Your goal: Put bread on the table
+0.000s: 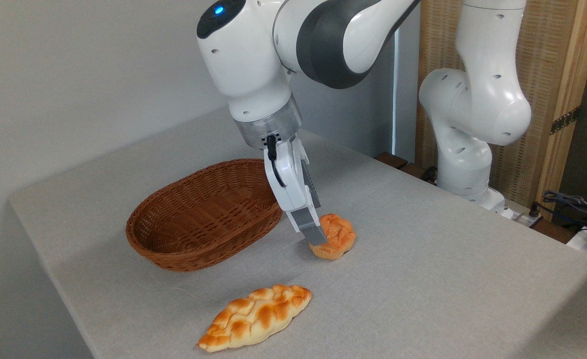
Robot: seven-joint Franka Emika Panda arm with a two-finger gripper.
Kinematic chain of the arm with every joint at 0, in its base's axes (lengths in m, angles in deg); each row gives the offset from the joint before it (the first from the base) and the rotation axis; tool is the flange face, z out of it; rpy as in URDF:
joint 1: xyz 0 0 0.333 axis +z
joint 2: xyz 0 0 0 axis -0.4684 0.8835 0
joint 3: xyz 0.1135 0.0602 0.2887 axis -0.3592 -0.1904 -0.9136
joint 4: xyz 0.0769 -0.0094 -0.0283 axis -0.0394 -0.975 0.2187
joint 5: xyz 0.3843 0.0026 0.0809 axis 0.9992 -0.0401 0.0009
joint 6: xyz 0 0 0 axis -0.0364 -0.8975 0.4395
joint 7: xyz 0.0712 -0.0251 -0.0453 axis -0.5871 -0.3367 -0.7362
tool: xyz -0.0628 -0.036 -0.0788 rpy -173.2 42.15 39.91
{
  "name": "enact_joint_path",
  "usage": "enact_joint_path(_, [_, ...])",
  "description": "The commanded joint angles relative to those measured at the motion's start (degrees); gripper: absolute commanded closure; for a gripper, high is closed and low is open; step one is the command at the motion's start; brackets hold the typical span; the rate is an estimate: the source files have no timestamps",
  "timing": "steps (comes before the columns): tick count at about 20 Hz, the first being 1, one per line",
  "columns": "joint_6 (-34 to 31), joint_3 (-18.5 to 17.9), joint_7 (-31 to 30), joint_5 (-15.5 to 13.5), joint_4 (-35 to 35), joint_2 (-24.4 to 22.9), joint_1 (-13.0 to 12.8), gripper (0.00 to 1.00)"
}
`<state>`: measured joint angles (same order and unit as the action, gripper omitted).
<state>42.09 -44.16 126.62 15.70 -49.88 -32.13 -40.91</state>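
The bread (339, 238), a small round bun with a cracked orange-golden top, is tilted on its side with its lower edge at the grey table (423, 279), just right of the basket. My gripper (323, 240) comes down from above and is open at the bun's left part. One grey finger (315, 233) shows in front of the bun; the other finger shows above it, behind the first.
A brown oval wicker basket (204, 214) stands just left of the gripper with nothing inside. A long braided golden loaf (256, 316) lies near the table's front edge. The arm's base (465, 174) stands at the back right, with cables (572, 204) beyond the table's right edge.
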Motion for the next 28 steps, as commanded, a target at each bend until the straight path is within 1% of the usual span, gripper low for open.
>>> enact_joint_path(1, [0.05, -0.34, -2.89, -0.23, 3.24, -0.73, -0.21, 0.0])
enact_joint_path(2, [-0.21, -0.34, -5.78, -1.45, 5.34, -0.56, -0.29, 0.0])
enact_joint_path(4, [-0.39, -0.16, -13.68, -4.09, 9.65, -0.3, -0.56, 0.0])
enact_joint_path(5, [-0.22, -0.07, -17.72, -4.71, 11.67, 0.14, -0.91, 0.0])
enact_joint_path(8, [-0.22, 0.45, -28.01, -4.8, 18.61, 2.16, -1.0, 0.0])
enact_joint_path(11, [-0.13, 0.54, -39.87, -6.91, 23.28, 5.06, -1.09, 0.0])
enact_joint_path(13, [-0.22, 0.63, -45.16, -6.91, 26.44, 7.34, -1.09, 0.0])
enact_joint_path(15, [-0.91, 0.28, -45.8, -6.91, 30.13, 9.63, -1.0, 0.0])
enact_joint_path(18, [-3.46, -0.25, -44.84, -7.17, 32.96, 11.57, -0.21, 0.0])
enact_joint_path(19, [-3.47, -0.25, -44.05, -7.18, 32.96, 11.57, -0.03, 0.0])
enact_joint_path(21, [-3.64, -0.16, -40.19, -7.17, 32.79, 11.48, -0.03, 0.0])
enact_joint_path(26, [-4.0, 0.28, -40.09, -7.17, 32.78, 11.75, -0.12, 0.0])
enact_joint_path(27, [-4.0, 0.45, -40.17, -7.18, 32.78, 11.75, -0.03, 0.0])
enact_joint_path(28, [-4.0, 0.89, -40.17, -7.18, 32.78, 11.75, 0.58, 0.0])
